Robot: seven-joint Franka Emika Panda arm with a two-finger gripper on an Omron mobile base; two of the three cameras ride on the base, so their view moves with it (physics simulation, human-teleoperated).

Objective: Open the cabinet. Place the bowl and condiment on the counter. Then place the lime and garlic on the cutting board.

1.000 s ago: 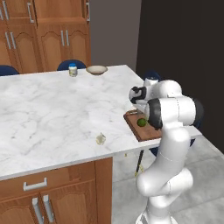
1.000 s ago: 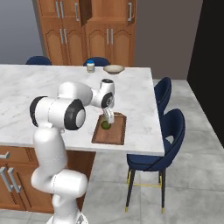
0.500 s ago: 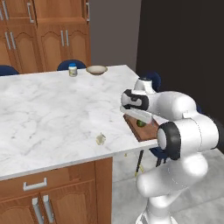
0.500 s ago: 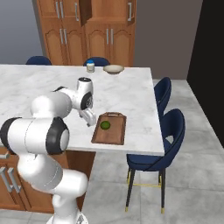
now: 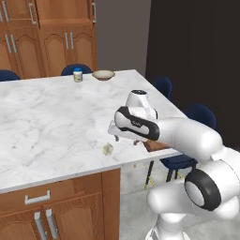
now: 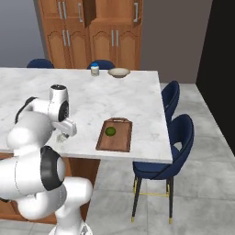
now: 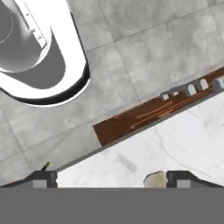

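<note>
My pincer (image 7: 111,177) is spread wide above the small off-white garlic bulb (image 5: 108,149) near the white marble worktop's (image 5: 51,117) front edge, poised to take it. Rightward, the bright green lime (image 6: 110,131) already sits on the reddish-brown wooden cutting board (image 6: 120,142), so I judge garlic remains.

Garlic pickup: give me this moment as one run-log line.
gripper: open, above garlic | garlic: on counter near front edge, not held | lime: on cutting board | bowl, condiment: on counter
</note>
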